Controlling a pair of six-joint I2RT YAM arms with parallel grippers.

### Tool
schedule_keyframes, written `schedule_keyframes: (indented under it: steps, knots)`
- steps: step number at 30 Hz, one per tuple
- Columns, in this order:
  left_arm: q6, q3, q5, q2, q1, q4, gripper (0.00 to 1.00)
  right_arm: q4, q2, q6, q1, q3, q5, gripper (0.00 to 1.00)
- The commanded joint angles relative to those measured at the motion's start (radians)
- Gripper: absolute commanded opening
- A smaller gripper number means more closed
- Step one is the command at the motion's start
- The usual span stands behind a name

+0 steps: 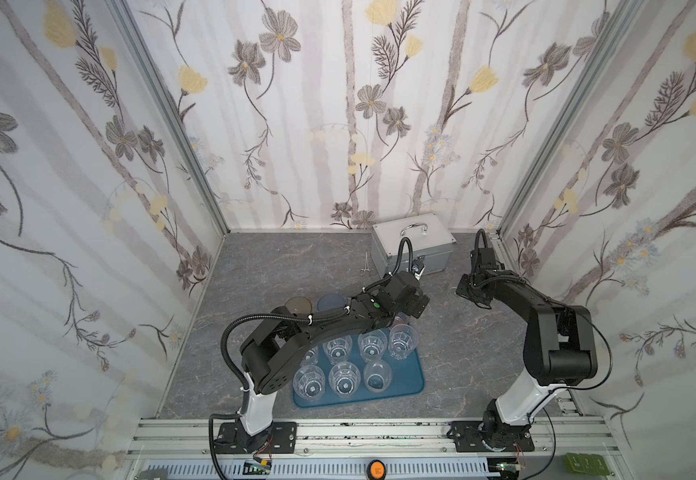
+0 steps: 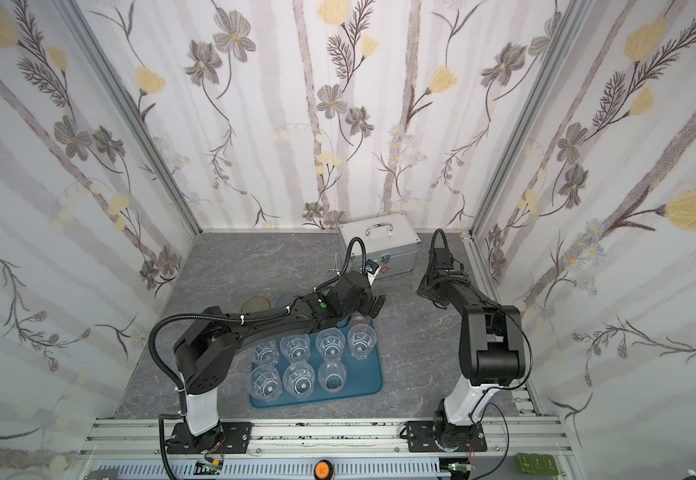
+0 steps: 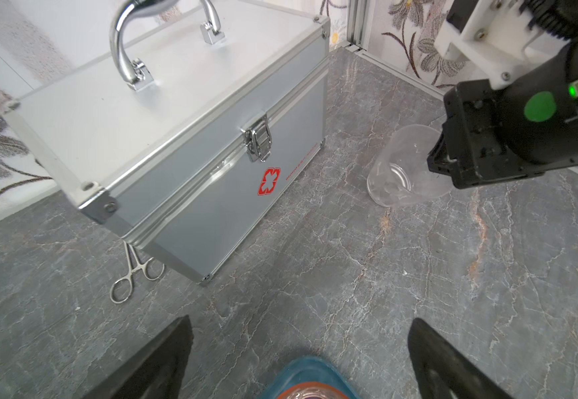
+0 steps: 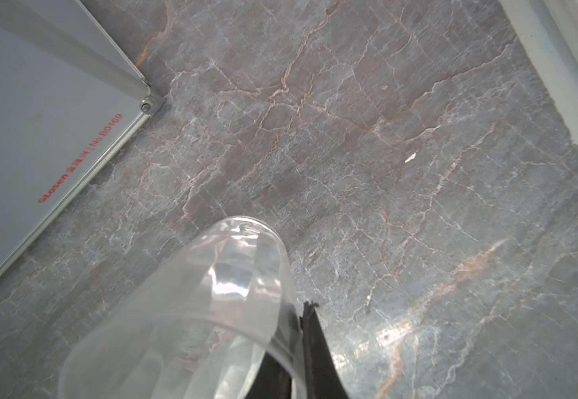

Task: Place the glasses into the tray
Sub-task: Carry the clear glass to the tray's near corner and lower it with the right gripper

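The glasses (image 1: 344, 376) are mostly in the tray (image 1: 414, 380). In both top views we count seven clear ones standing upright there in two rows, four far and three near. The far-left one is half hidden by the left arm (image 1: 329, 320). Just past the tray's far edge we see a yellow-brown tumbler (image 1: 299, 305) and a blue tumbler (image 1: 331, 300), both partly covered by that arm. A pink glass (image 2: 358, 320) stands by the tray's far right corner.

A lone clear glass (image 3: 398, 172) is well apart from the tray, on the grey marbled table (image 3: 349, 276) side to the right of the silver case (image 3: 177, 145). The case stands latched at the back wall, with forceps (image 3: 135, 276) just beside its left corner. Between this glass and the tray we find the left arm, stretched across the far row.

The right gripper (image 4: 299, 324) has its fingers pressed together on the wall of the lone clear glass near the rim. One finger is inside, seen through the plastic, and one is outside. We cannot tell whether the glass's base rests on the table.

The left gripper (image 3: 300, 321) hangs above the tray's far right corner. Its fingers (image 3: 163, 359) are spread wide, holding and touching nothing.
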Motion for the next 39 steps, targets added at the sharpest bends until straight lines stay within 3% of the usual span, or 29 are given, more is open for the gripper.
schedule_keyframes:
  steps: [1,10,20,26,33,39]
  knots:
    - [0.018,-0.011,-0.036,-0.042,0.001,0.029,1.0,-0.015,-0.062,-0.025,0.025,-0.003,0.042,0.08]
    - [0.045,-0.162,-0.118,-0.237,0.0,0.029,1.0,-0.232,-0.331,-0.033,0.205,-0.014,0.131,0.08]
    - [0.045,-0.451,-0.26,-0.605,0.016,0.022,1.0,-0.557,-0.569,0.12,0.548,-0.045,0.159,0.08]
    - [-0.007,-0.572,-0.296,-0.811,0.037,-0.031,1.0,-0.74,-0.661,0.19,0.648,-0.103,0.169,0.08]
    - [-0.04,-0.622,-0.326,-0.895,0.058,-0.116,1.0,-0.723,-0.62,0.243,0.813,-0.217,0.07,0.07]
    - [-0.051,-0.642,-0.334,-0.94,0.086,-0.161,1.0,-0.621,-0.494,0.266,0.935,-0.181,0.025,0.07]
